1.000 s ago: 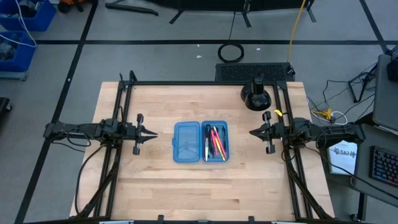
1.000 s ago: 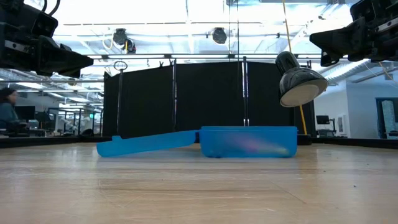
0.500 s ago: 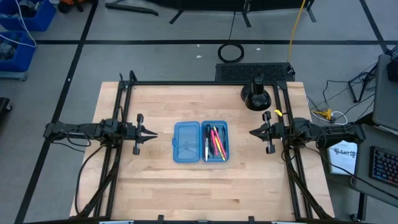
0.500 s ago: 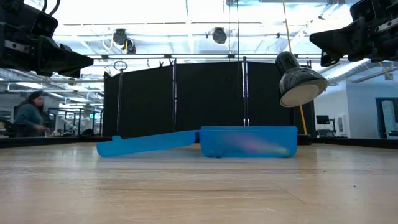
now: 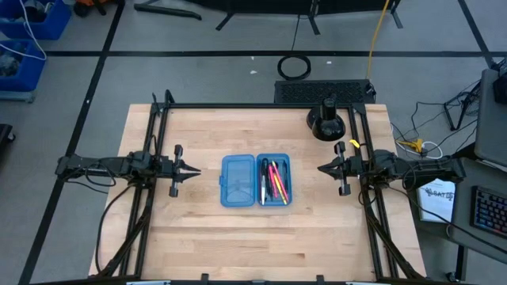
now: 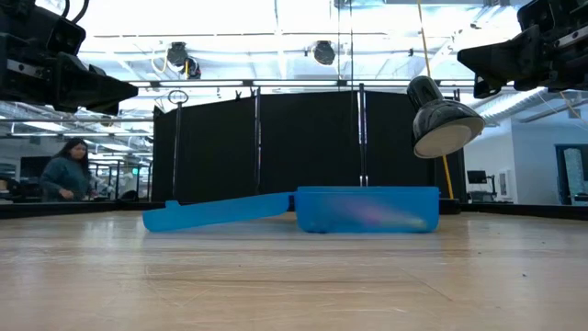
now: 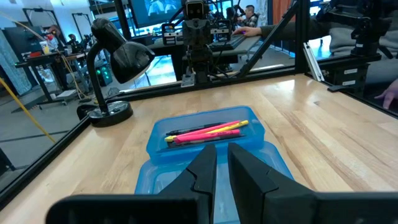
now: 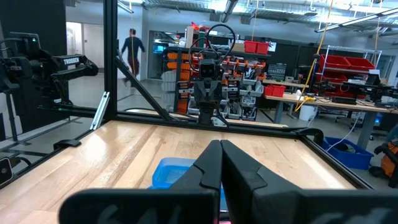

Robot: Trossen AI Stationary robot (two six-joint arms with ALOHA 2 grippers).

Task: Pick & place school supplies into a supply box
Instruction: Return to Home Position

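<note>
The translucent blue supply box (image 5: 255, 180) lies open at the table's middle. Its right half (image 5: 275, 180) holds pink, yellow and black pens (image 5: 273, 180), which also show in the left wrist view (image 7: 208, 130). Its left half, the lid (image 5: 237, 180), lies flat and holds nothing I can see. In the low view the box (image 6: 367, 210) rests on its base, the lid (image 6: 220, 211) slanting to the table. My left gripper (image 5: 196, 169) hovers left of the box, shut but for a thin slit (image 7: 222, 168). My right gripper (image 5: 321, 168) hovers right of it, shut (image 8: 221, 158). Scissors do not show.
A black desk lamp (image 5: 327, 123) stands at the table's far right, behind the right gripper; its head (image 6: 443, 124) hangs over the table. Black frame rails (image 5: 150, 142) run along both sides. Bare wood lies near and far of the box. A person (image 6: 64, 173) stands in the room behind.
Neither arm nor the box has moved. Only a person in the room behind the table has walked a little to the right in the low view.
</note>
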